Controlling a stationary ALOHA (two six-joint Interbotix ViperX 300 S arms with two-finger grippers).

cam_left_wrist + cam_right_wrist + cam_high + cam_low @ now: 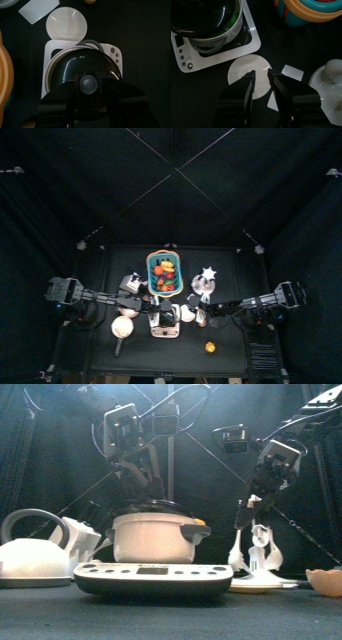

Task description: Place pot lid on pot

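The pot (150, 539) stands on a flat white cooker base (150, 576) in the middle of the table. The dark glass lid (83, 75) with its round knob (87, 83) lies on the pot's grey rim. My left gripper (87, 100) hangs just above the lid, jaws closed on the knob, holding the lid; in the front view (144, 484) it is a little above the lid. My right gripper (262, 84) is slightly open and empty over a white disc (246, 69) beside the pot (204, 20). The pot also shows in the top view (164, 318).
A white kettle (34, 549) stands left of the pot. White utensils on a plate (257, 556) stand to the right, with a broken eggshell-like bowl (325, 579) beyond. A basket of fruit (163, 273) sits behind. A white card (294, 72) lies near the disc.
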